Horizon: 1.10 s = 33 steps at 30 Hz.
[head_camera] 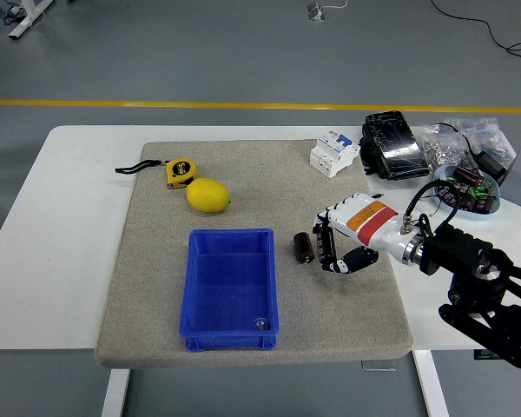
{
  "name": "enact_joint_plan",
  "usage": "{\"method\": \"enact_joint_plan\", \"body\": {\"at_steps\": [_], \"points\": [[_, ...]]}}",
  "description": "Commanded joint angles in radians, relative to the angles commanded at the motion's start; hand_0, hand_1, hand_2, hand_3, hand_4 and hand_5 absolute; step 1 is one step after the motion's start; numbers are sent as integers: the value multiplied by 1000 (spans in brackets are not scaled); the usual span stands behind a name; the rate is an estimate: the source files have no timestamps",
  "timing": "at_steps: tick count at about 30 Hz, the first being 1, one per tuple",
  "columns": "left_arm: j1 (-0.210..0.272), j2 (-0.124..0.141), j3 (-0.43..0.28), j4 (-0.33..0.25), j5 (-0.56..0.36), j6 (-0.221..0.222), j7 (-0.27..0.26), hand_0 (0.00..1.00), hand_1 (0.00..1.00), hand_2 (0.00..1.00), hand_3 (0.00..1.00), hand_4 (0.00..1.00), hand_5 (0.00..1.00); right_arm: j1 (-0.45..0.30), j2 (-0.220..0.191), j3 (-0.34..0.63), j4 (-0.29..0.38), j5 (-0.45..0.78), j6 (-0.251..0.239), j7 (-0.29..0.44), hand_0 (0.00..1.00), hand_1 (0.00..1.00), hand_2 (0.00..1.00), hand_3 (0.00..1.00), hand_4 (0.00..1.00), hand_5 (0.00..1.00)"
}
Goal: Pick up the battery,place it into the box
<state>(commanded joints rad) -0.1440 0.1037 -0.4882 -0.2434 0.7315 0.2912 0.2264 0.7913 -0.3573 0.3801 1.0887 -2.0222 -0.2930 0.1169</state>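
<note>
A black cylindrical battery [325,247] is held in my right hand [338,246], whose fingers are curled around it, just above the grey mat [156,287]. A second black battery [303,248] lies on the mat just left of the hand. The blue box [231,287] sits on the mat left of both batteries, with a small shiny item [260,322] in its near right corner. My left hand does not show.
A lemon [208,195] and a yellow tape measure [180,172] lie behind the box. A white circuit breaker [333,155], a black pouch [391,144], bags of small parts [464,139] and a bowl of dark parts [469,190] lie at the back right.
</note>
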Motion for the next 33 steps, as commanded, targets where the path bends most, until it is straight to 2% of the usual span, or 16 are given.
{"method": "enact_joint_plan", "body": {"at_steps": [4, 12, 13, 14, 18, 19, 24, 25, 33], "points": [[1, 0, -1, 0, 3, 0, 1, 553, 561, 629, 585, 634, 604, 13, 23, 2, 52, -15, 3, -16, 443, 488, 531, 561, 840, 310], [3, 0, 0, 1, 0, 1, 0, 553, 560, 630, 585, 635, 606, 34, 61, -34, 201, -12, 3, -29, 452, 496, 539, 567, 832, 299], [3, 0, -1, 1, 2, 1, 1, 550, 560, 629, 584, 635, 605, 37, 66, -43, 210, -11, 4, -30, 584, 624, 722, 888, 913, 320], [2, 0, -1, 1, 3, 0, 1, 550, 560, 629, 584, 635, 605, 42, 71, -53, 216, -5, 4, -27, 584, 624, 722, 888, 913, 320], [1, 1, 0, 1, 1, 2, 0, 550, 560, 629, 584, 635, 605, 56, 86, -89, 222, 57, 20, -8, 584, 624, 722, 888, 913, 320], [0, 1, 0, 1, 0, 2, 0, 550, 556, 629, 585, 635, 604, 59, 89, -97, 221, 60, 24, -5, 805, 790, 909, 998, 966, 362], [-3, 2, 0, 1, 0, 4, 0, 550, 556, 629, 585, 635, 604, 66, 97, -114, 204, 91, 15, 13, 805, 790, 909, 998, 966, 362], [-3, 2, 0, 1, 0, 4, 0, 549, 554, 628, 584, 635, 604, 66, 98, -114, 201, 95, 8, 17, 856, 842, 961, 998, 979, 371], [-3, 2, -4, 1, 8, 2, 2, 548, 554, 628, 585, 635, 604, 65, 84, -61, 183, 93, -30, 31, 845, 825, 953, 998, 953, 352]]}}
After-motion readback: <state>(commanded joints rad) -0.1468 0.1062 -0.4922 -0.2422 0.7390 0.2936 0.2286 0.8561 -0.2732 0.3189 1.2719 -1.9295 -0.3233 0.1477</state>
